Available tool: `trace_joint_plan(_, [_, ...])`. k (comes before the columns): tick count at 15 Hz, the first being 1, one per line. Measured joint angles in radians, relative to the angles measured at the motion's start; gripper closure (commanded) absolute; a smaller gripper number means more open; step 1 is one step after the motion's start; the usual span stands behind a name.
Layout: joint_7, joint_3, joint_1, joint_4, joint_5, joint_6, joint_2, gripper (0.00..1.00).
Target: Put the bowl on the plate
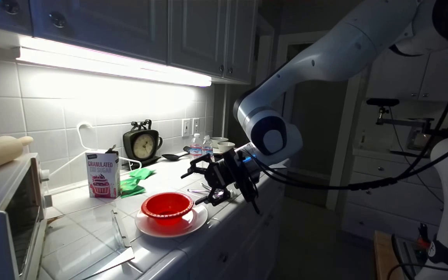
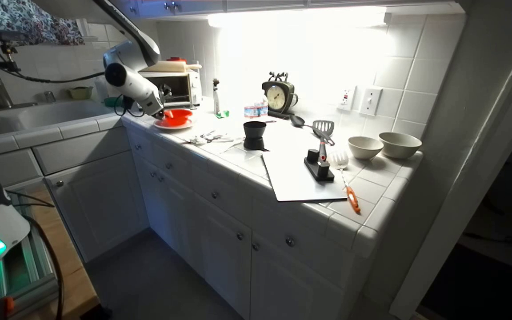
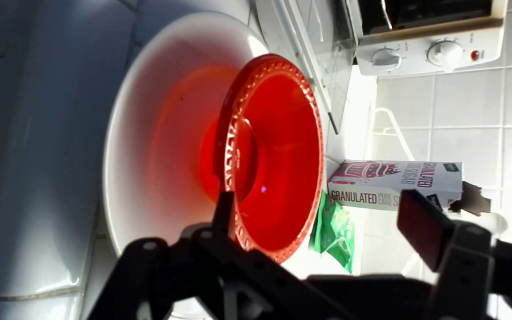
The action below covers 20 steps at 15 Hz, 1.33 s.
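The red bowl [image 1: 167,206] sits upright on the white plate [image 1: 143,229] near the counter's front edge. They also show in an exterior view as the bowl [image 2: 179,116] and plate [image 2: 171,126], and in the wrist view as the bowl [image 3: 282,164] and plate [image 3: 125,164]. My gripper [image 1: 190,189] is open and empty beside the bowl, on the side away from the toaster oven. In the wrist view, my gripper [image 3: 320,215] has its left finger overlapping the bowl's near rim; I cannot tell whether it touches. The right finger is well apart from the bowl.
A sugar carton [image 1: 102,175] and green packet [image 1: 134,182] stand behind the bowl. A clear panel [image 1: 119,229] lies between plate and toaster oven [image 1: 10,210]. Loose utensils [image 2: 209,138] and a black cup [image 2: 254,133] are further along the counter.
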<state>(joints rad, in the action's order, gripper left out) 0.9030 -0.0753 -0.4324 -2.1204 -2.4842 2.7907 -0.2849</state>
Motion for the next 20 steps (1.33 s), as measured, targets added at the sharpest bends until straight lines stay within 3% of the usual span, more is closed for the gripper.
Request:
trace_joint_plan(9, [0.001, -0.006, 0.011, -0.028, 0.026, 0.012, 0.093, 0.0])
trace_joint_plan(11, [-0.012, -0.002, 0.011, -0.042, 0.129, 0.016, 0.109, 0.0])
trace_joint_plan(16, [-0.117, 0.113, 0.085, -0.093, 0.529, 0.042, 0.135, 0.0])
trace_joint_plan(20, [-0.218, 0.15, 0.119, -0.114, 0.847, 0.042, 0.141, 0.0])
